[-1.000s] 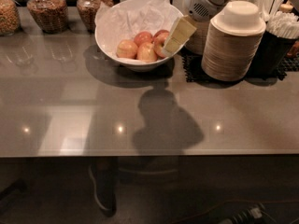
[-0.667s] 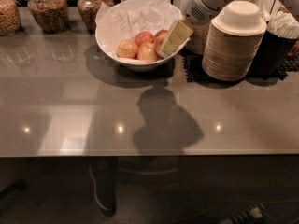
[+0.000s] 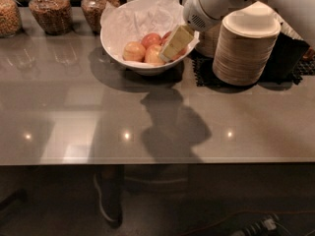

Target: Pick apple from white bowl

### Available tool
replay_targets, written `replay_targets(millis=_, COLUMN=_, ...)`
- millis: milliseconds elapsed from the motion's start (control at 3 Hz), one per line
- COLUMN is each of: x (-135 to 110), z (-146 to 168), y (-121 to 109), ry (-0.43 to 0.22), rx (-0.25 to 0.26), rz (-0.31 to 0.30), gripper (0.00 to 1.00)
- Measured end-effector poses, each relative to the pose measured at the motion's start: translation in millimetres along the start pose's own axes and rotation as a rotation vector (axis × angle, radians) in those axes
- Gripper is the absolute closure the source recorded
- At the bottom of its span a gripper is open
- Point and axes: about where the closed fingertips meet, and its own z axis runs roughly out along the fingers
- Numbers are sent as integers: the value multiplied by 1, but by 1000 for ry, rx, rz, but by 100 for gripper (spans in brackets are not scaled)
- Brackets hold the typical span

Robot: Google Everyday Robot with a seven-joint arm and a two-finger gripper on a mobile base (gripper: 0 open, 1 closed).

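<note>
Risk imo: claw (image 3: 173,45) sits in white bowl (image 3: 114,47) right by the apple (image 3: 166,35), cant tell if apart or clamped. Could snag paper liner (image 3: 133,18) or grab a paler apple (image 3: 134,51) instead.

No legible text, even on hand (image 3: 168,54) over the white bowl (image 3: 141,68).

High front view onto table (image 3: 74,107)

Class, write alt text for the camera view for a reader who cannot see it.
A robot's claw reaches down into a white bowl, lined with paper and holding apples, on a grey table. Stacked beige disposable bowls stand beside it; glass jars stand at the back.
</note>
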Motion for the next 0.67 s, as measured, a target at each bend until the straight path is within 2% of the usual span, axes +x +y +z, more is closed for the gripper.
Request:
replay_targets(millis=333, x=0, z=12, y=-4, ry=0, rx=12, rz=16, gripper=0)
replay_targets(millis=667, x=7, z=21, y=-7, ry=14, rx=15, rz=38, gripper=16)
